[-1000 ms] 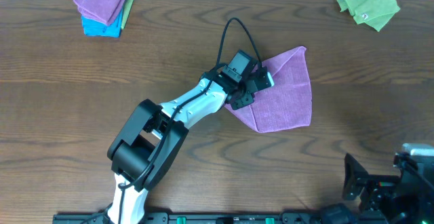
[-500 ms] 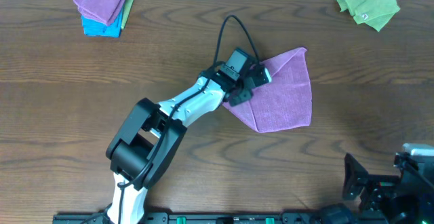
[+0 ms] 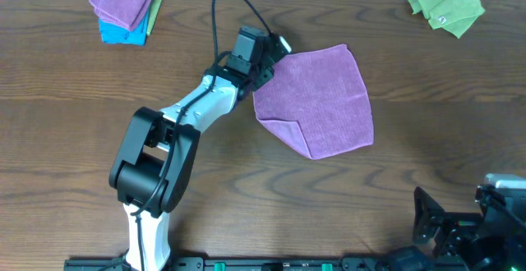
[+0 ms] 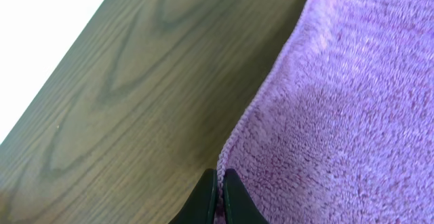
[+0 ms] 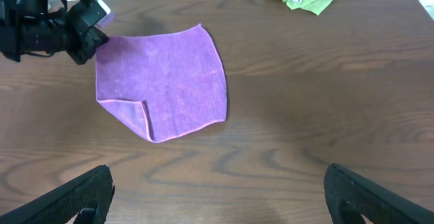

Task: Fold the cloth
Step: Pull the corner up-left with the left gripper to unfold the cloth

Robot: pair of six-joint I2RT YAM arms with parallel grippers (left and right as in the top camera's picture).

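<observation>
two thin fingers (image 4: 209, 195) of my left gripper (image 3: 274, 51) are pressed together on the edge of the cloth (image 3: 320, 98), at its far left corner. the cloth lies spread out on the table (image 3: 82, 140) to the right of that gripper, with one near corner flipped over. my right gripper (image 5: 217, 187) is wide apart, down near me, well away from the cloth.

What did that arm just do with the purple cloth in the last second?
The left gripper, shut on a corner of the cloth, pulled it away from the robot and leftward, opening the folded triangle into a wider sheet with one corner turned over. The right gripper stayed open and parked; the green cloth and the stack of cloths did not move.
</observation>
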